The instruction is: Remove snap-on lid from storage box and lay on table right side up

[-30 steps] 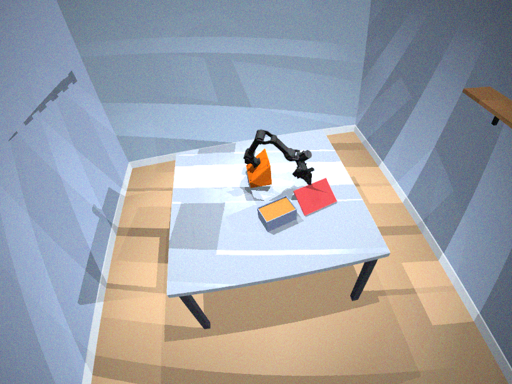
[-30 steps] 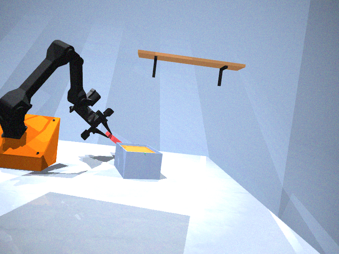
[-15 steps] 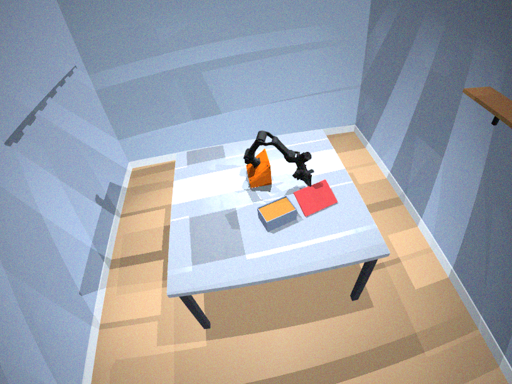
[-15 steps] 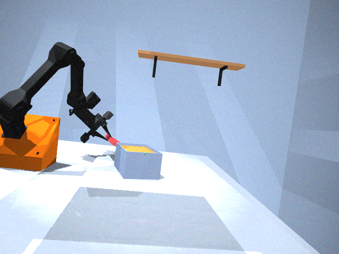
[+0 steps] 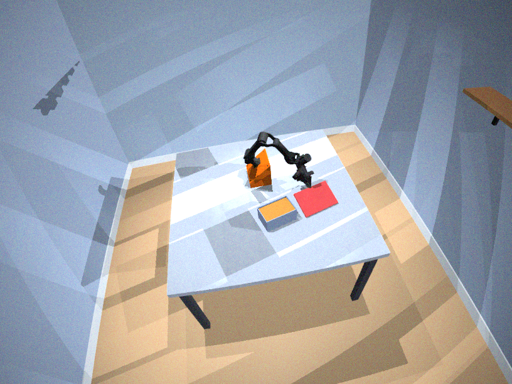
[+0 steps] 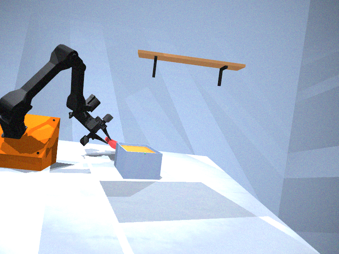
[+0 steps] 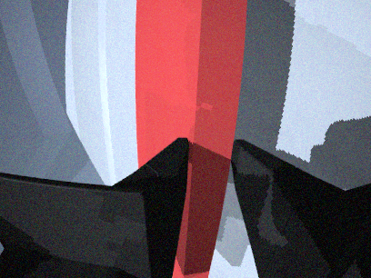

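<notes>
Red lid (image 5: pixel 316 199) (image 6: pixel 111 143) (image 7: pixel 168 82) pinched in narrowly parted gripper (image 5: pixel 309 185) (image 6: pixel 109 141) (image 7: pixel 210 149), broad face visible from top (exterior: mostly hidden behind box (image 5: pixel 282 220) (image 6: pixel 139 165))
</notes>
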{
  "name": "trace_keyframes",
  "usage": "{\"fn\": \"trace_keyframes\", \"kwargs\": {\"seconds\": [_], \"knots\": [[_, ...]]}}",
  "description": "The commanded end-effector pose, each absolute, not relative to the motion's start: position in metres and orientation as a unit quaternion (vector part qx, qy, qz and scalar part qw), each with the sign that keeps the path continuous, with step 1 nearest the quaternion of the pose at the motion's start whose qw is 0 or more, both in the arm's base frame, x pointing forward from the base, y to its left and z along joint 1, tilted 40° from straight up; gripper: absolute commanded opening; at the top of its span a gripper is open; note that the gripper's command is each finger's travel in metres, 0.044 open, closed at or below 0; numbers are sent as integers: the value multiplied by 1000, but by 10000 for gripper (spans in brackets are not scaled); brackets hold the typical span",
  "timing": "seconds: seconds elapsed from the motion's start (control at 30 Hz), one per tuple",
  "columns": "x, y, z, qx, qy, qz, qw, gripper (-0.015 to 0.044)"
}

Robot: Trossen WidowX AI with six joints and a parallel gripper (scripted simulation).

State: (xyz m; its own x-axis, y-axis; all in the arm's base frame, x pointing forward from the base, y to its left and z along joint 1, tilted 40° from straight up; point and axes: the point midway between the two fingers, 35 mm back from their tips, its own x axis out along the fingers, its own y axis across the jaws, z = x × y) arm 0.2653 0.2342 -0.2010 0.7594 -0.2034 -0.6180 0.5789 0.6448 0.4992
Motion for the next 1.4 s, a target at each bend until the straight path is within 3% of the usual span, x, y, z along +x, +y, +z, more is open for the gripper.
{"fn": "trace_keyframes", "kwargs": {"seconds": [0.0,0.2,0.53,0.6,0.8,1.37], "knots": [[265,231,-205,355,267,-226,867,0],[265,228,-209,355,267,-226,867,0],[266,230,-205,355,267,-226,867,263],[266,230,-205,355,267,-226,867,275],[256,227,-203,355,268,-226,867,432],[222,218,-198,354,269,-227,866,440]]}}
